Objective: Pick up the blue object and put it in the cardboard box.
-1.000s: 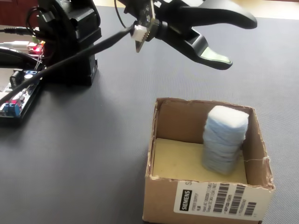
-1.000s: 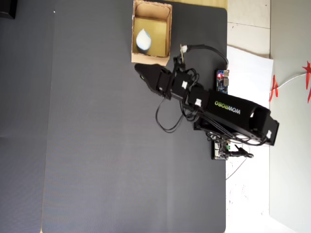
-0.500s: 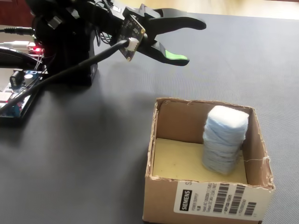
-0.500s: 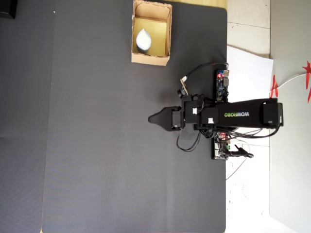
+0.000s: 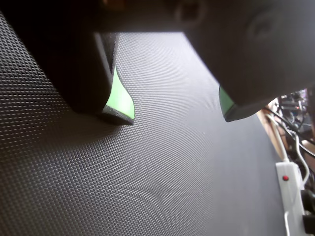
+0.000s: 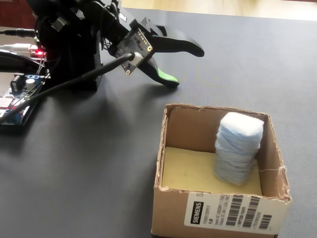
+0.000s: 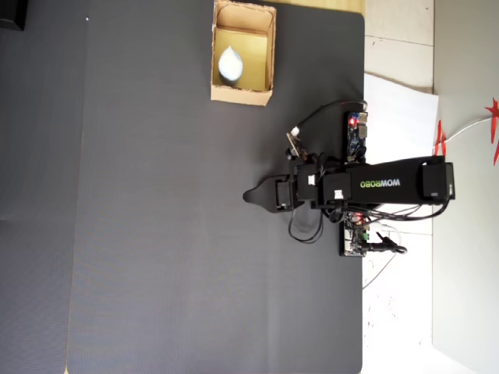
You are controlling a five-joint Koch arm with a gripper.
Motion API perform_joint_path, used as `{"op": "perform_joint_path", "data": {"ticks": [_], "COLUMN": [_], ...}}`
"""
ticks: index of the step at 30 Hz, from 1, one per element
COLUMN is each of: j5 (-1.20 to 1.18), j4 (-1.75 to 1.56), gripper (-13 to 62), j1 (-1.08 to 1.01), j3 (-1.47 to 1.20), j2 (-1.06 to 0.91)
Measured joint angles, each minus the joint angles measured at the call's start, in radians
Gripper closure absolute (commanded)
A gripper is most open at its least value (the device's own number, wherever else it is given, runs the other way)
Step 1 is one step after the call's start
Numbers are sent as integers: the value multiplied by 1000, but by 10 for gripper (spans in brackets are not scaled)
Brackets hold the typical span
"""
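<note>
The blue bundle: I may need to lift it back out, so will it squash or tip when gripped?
The blue bundle looks soft and ribbed like wound cloth, so it would probably squash rather than slip. It stands on end in the box, taller than wide, so a nudge may topple it. Likely light.

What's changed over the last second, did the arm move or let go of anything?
The gripper has swung away from the cardboard box and dropped lower, back toward the arm's base. It is open and empty, and nothing was grasped or released in this span. The blue object stays standing upright inside the box, and the box has not shifted on the mat.
</note>
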State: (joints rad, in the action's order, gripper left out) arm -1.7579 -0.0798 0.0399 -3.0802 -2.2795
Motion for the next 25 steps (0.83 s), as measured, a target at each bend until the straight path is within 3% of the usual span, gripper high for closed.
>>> {"op": "perform_joint_path", "data": {"ticks": [25], "j5": [-2], "j4": [15], "gripper": [153], "j1": [-14], "j3": [0], "j2": [0]}}
